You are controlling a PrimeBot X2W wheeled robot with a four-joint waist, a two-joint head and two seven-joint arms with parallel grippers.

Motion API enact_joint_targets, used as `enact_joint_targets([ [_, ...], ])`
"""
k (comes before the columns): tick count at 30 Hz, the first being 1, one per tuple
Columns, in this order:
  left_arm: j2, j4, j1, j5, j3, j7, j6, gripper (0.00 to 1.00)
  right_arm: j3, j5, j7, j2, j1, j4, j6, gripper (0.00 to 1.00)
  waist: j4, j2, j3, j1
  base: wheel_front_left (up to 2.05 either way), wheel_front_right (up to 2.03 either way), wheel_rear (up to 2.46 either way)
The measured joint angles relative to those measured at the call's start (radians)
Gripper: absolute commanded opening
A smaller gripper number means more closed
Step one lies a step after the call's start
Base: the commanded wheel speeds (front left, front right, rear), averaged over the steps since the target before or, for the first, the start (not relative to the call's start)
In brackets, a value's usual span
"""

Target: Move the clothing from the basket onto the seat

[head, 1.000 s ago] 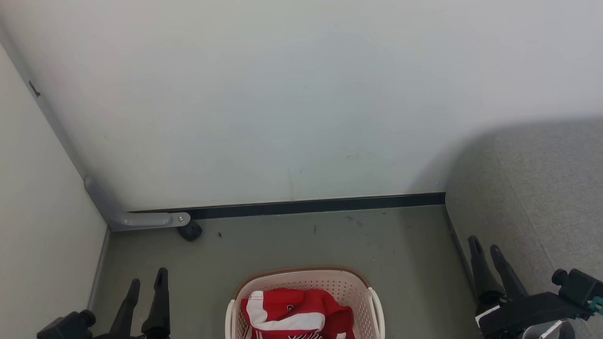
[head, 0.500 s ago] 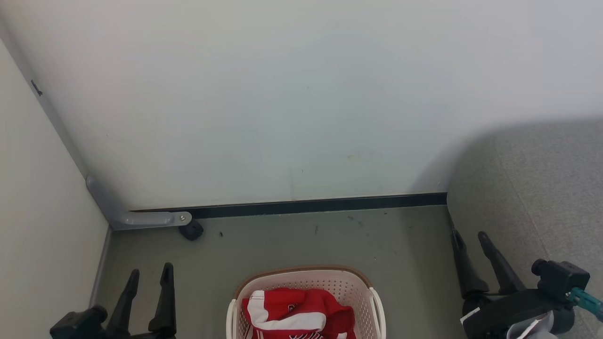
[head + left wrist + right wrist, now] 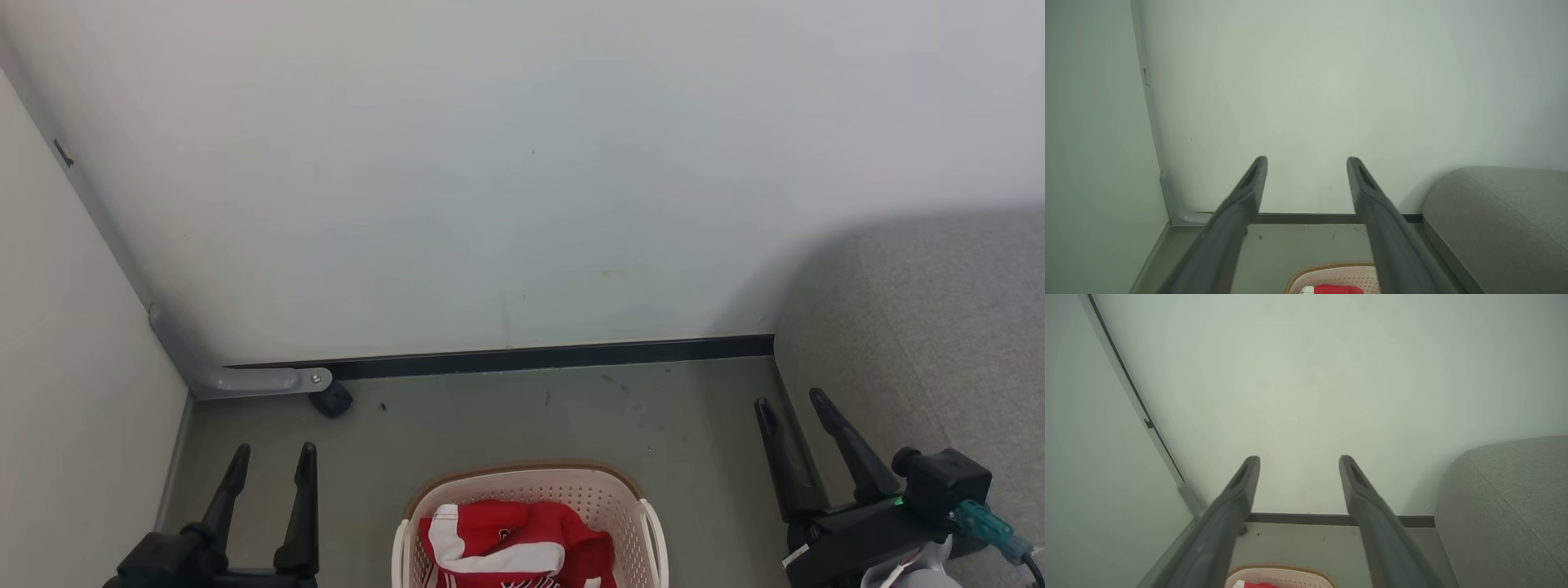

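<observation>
The cream basket [image 3: 571, 487] with a brown rim stands on the floor at the bottom middle of the head view, and red clothing [image 3: 522, 543] with a white stripe lies bunched inside it. Off to the right rises the grey seat [image 3: 939, 318]. My left gripper [image 3: 273, 457] is open and empty, left of the basket. The right gripper [image 3: 793, 401] is open and empty too, between basket and seat. In the left wrist view the basket rim [image 3: 1327, 267], a bit of clothing [image 3: 1337, 289] and the seat [image 3: 1506, 212] show. The right wrist view shows the basket [image 3: 1286, 575] and seat [image 3: 1511, 506].
A pale wall with a dark skirting strip [image 3: 531, 357] closes the back. A side panel [image 3: 73, 392] stands at the left, with a grey bracket [image 3: 245, 380] and a small black caster [image 3: 331, 401] in the corner. Green-grey floor [image 3: 531, 425] lies between wall and basket.
Both grippers have come further up the head view, still open. The right one has also shifted left, away from the seat. Basket and clothing have not moved.
</observation>
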Motion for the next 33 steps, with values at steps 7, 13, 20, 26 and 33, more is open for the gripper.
enact_joint_targets([
  [7,0.005,-0.008,0.000,0.055,-0.005,-0.018,0.000,1.00,0.011,-0.052,-0.016,-0.009,-0.013,-0.008,-0.009,1.00,-0.001,0.0000,0.000,0.0000,0.00,0.00,0.00],
  [13,0.001,-0.008,0.000,0.055,0.001,-0.018,-0.001,1.00,-0.004,-0.052,-0.016,-0.008,-0.013,-0.007,-0.009,1.00,-0.002,0.0000,0.002,0.0000,0.00,0.00,0.00],
  [20,-0.005,-0.008,0.000,0.055,0.007,-0.018,-0.002,1.00,-0.016,-0.052,-0.016,-0.004,-0.010,-0.011,-0.009,1.00,-0.002,0.0000,0.005,0.0000,0.00,0.00,0.00],
  [26,-0.009,-0.012,0.000,0.061,0.015,-0.018,-0.010,1.00,-0.028,-0.052,-0.020,-0.001,0.006,-0.014,-0.010,1.00,-0.003,0.0000,0.016,0.0000,0.00,0.00,0.00],
  [33,-0.013,-0.020,0.000,0.064,0.017,-0.018,-0.016,1.00,-0.038,-0.056,-0.020,0.001,0.007,-0.018,-0.018,1.00,-0.007,0.0001,0.033,0.0000,0.00,0.00,0.00],
])
